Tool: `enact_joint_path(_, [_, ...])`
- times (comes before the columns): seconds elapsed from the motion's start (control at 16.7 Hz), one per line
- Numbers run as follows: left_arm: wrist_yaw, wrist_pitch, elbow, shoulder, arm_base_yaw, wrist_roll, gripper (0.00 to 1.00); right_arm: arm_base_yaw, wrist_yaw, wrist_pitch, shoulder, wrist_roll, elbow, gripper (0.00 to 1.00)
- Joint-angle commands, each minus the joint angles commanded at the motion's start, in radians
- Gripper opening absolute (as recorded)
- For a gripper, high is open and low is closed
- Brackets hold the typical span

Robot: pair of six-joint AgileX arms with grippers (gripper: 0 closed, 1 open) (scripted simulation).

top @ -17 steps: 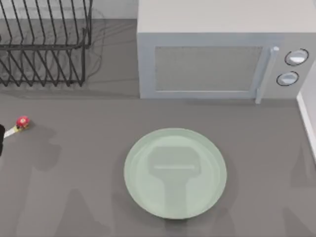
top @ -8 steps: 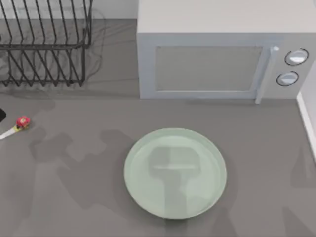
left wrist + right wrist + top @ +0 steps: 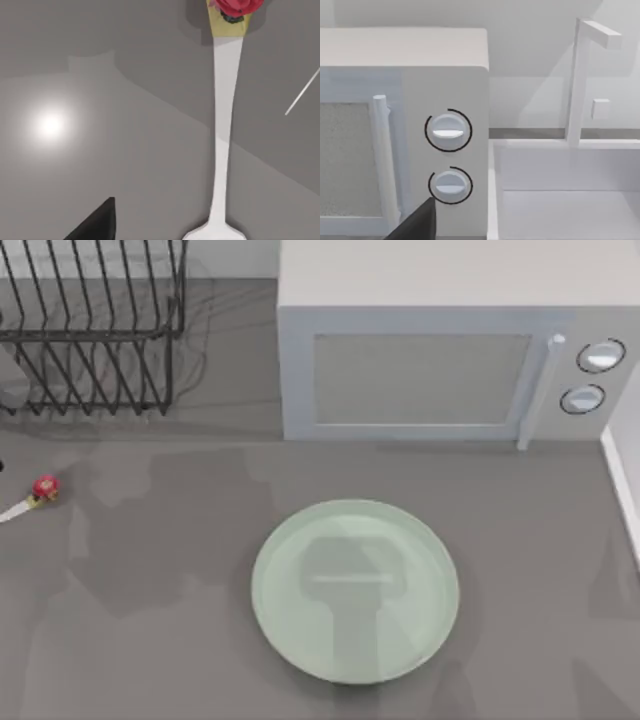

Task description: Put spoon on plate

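The spoon lies flat on the grey table at the far left edge, its red knob pointing toward the table's middle. The left wrist view looks straight down on the spoon's white handle and knob. My left gripper hovers open above it, one dark fingertip standing beside the handle and apart from it. The pale green plate sits bare in the middle of the table toward the front. My right gripper is parked open, one fingertip showing, and faces the microwave's dials.
A white microwave stands at the back, right of centre. A black wire dish rack fills the back left corner. A white sink basin with a faucet lies right of the microwave.
The dark tip of my left arm at the top view's left edge has slid out of the picture, and the arm's shadow has spread across the table. Spoon and plate have not moved.
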Motion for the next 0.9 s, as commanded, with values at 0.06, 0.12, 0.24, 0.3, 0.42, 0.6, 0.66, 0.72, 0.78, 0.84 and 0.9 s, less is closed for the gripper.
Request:
enact_joint_path(0.06, [0.000,-0.004,0.006,0.008,0.001,0.004,1.00,0.000,0.000,0.000,0.000,0.000,0.000,1.00])
enact_joint_path(0.12, [0.000,-0.004,0.006,0.008,0.001,0.004,1.00,0.000,0.000,0.000,0.000,0.000,0.000,1.00])
enact_joint_path(0.24, [0.000,-0.004,0.006,0.008,0.001,0.004,1.00,0.000,0.000,0.000,0.000,0.000,0.000,1.00])
enact_joint_path(0.3, [0.000,-0.001,0.004,0.005,-0.005,0.003,1.00,0.000,0.000,0.000,0.000,0.000,0.000,1.00])
enact_joint_path(0.42, [0.000,0.014,-0.008,0.012,-0.004,0.002,1.00,0.000,0.000,0.000,0.000,0.000,0.000,1.00])
enact_joint_path(0.6, [0.000,0.112,-0.067,0.052,-0.001,0.002,1.00,0.000,0.000,0.000,0.000,0.000,0.000,1.00])
enact_joint_path(0.66, [0.000,0.160,-0.092,0.071,-0.001,0.003,1.00,0.000,0.000,0.000,0.000,0.000,0.000,1.00])
enact_joint_path(0.72, [0.000,0.209,-0.119,0.090,-0.001,0.004,1.00,0.000,0.000,0.000,0.000,0.000,0.000,1.00])
enact_joint_path(0.78, [0.001,0.256,-0.144,0.108,0.000,0.004,1.00,0.000,0.000,0.000,0.000,0.000,0.000,1.00])
enact_joint_path(0.84, [0.001,0.295,-0.167,0.124,0.000,0.005,1.00,0.000,0.000,0.000,0.000,0.000,0.000,1.00])
enact_joint_path(0.9, [0.001,0.324,-0.186,0.138,0.001,0.006,1.00,0.000,0.000,0.000,0.000,0.000,0.000,1.00])
